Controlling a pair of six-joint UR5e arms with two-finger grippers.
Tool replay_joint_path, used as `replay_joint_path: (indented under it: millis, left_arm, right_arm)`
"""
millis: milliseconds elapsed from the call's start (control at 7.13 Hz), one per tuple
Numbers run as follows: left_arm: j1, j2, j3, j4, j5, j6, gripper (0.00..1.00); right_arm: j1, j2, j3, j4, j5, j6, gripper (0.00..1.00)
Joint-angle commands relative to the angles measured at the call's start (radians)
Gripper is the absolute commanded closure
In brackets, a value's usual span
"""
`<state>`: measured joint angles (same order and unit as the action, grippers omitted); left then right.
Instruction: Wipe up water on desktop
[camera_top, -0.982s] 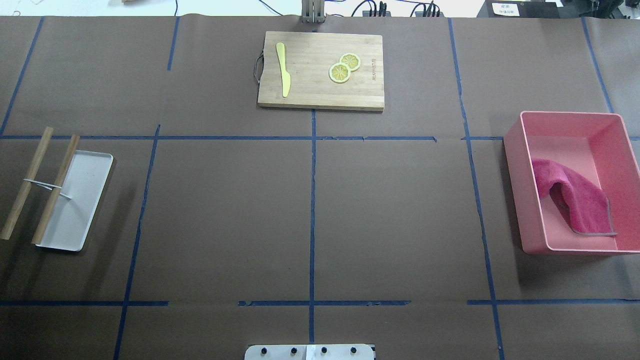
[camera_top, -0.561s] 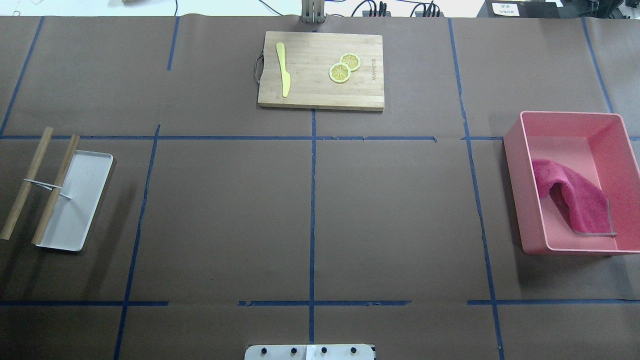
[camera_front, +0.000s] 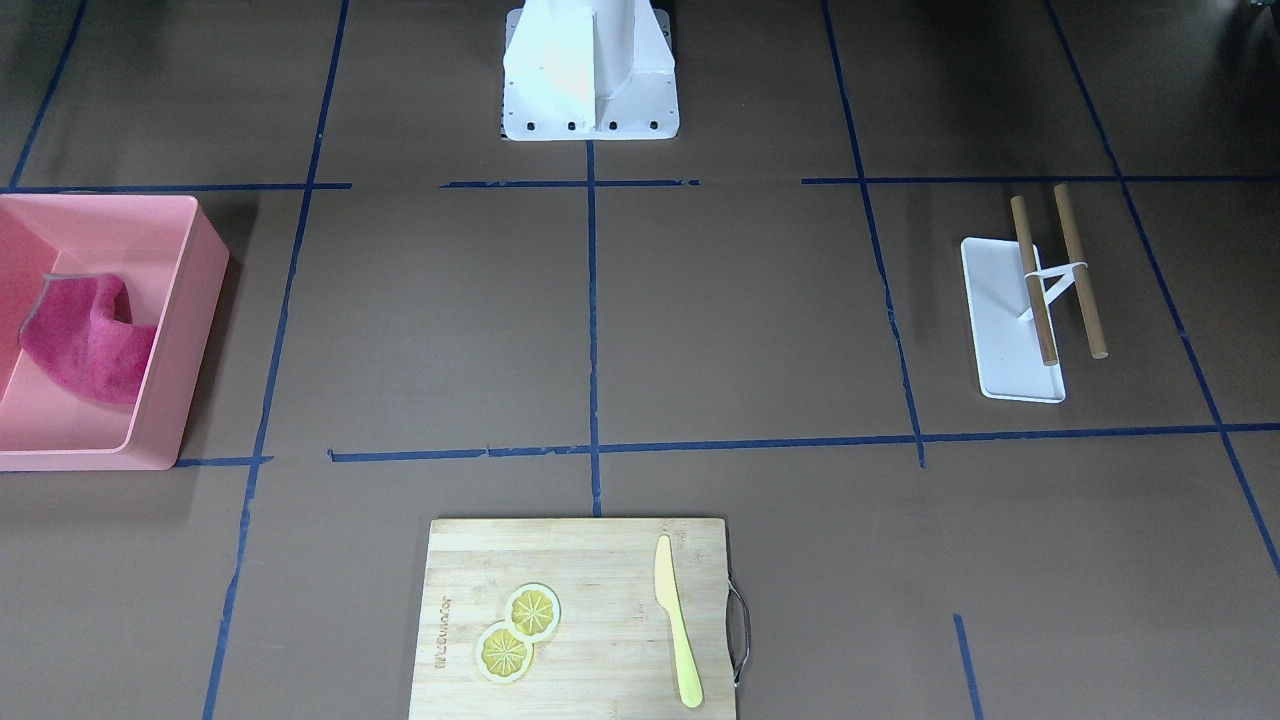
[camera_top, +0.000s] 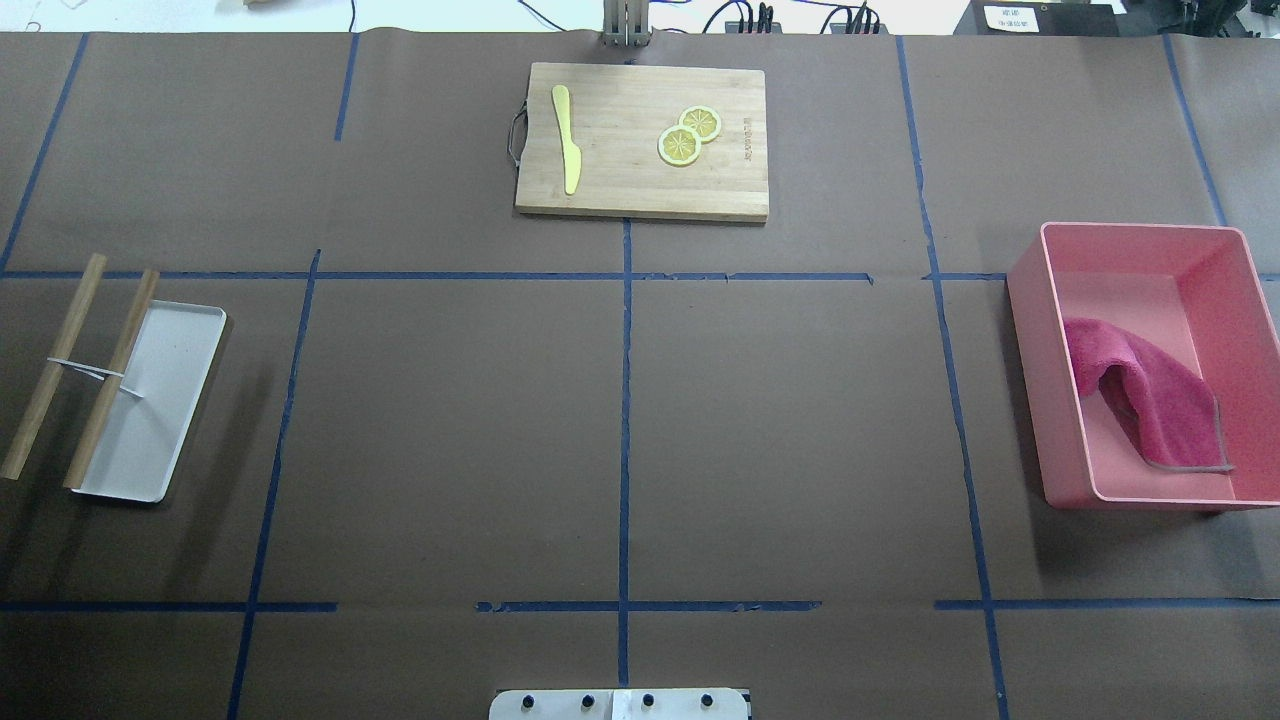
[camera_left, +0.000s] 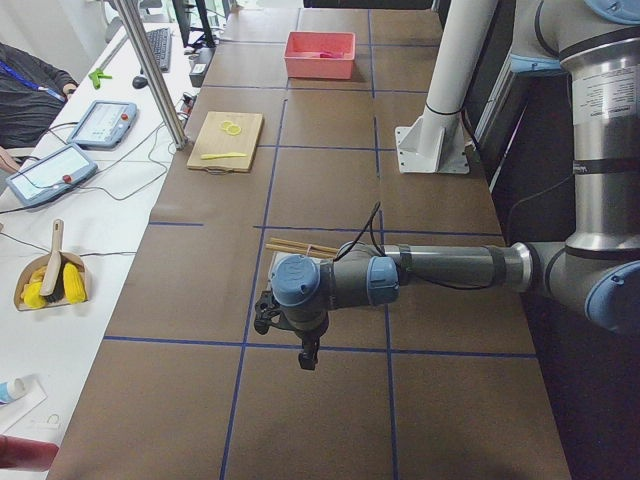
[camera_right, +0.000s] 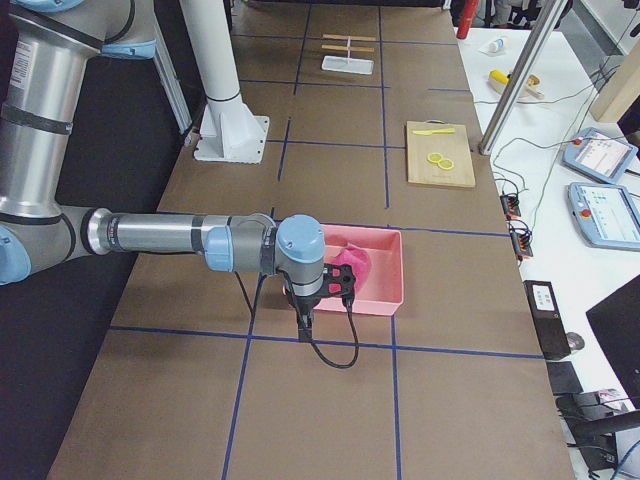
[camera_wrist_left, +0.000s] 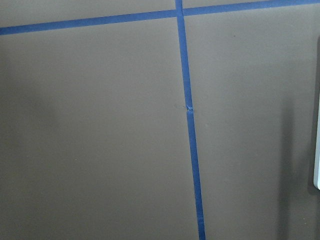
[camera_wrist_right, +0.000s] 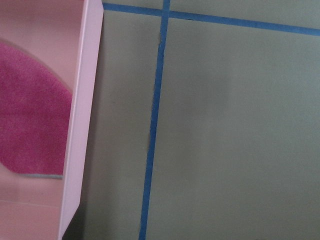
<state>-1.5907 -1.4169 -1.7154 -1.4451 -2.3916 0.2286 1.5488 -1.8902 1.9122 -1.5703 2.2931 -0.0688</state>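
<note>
The desktop (camera_top: 450, 430) is matte brown with dark-blue tape lines, and I see no water on it in any view. A magenta cloth (camera_top: 1150, 400) lies crumpled in a pink bin (camera_top: 1045, 400) at the right edge; the right wrist view also shows the cloth (camera_wrist_right: 30, 130). My right gripper (camera_right: 345, 285) hovers beside the bin's near wall. My left gripper (camera_left: 267, 315) hovers over bare desktop near the white tray. Both show only in the side views, and both are open.
A bamboo cutting board (camera_top: 620, 185) at the far middle holds a yellow knife (camera_top: 567, 140) and two lemon slices (camera_top: 688, 135). A white tray (camera_top: 160, 400) with two wooden sticks (camera_top: 110, 380) lies at the left edge. The robot base (camera_front: 590, 70) stands at the near middle.
</note>
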Motion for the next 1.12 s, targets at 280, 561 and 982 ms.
replay_joint_path:
  millis: [280, 561, 982]
  left_arm:
    - [0.003, -0.010, -0.017, -0.001, 0.015, 0.003, 0.00]
    - [0.005, -0.011, -0.018, -0.001, 0.015, 0.003, 0.00]
    - [0.005, -0.011, -0.020, -0.001, 0.015, 0.003, 0.00]
  right_arm:
    - [-0.009, -0.003, -0.001, 0.001, 0.000, -0.002, 0.00]
    - [-0.013, -0.003, -0.001, 0.001, 0.000, 0.001, 0.00]
    - [-0.013, -0.006, -0.001, 0.003, 0.002, 0.001, 0.00]
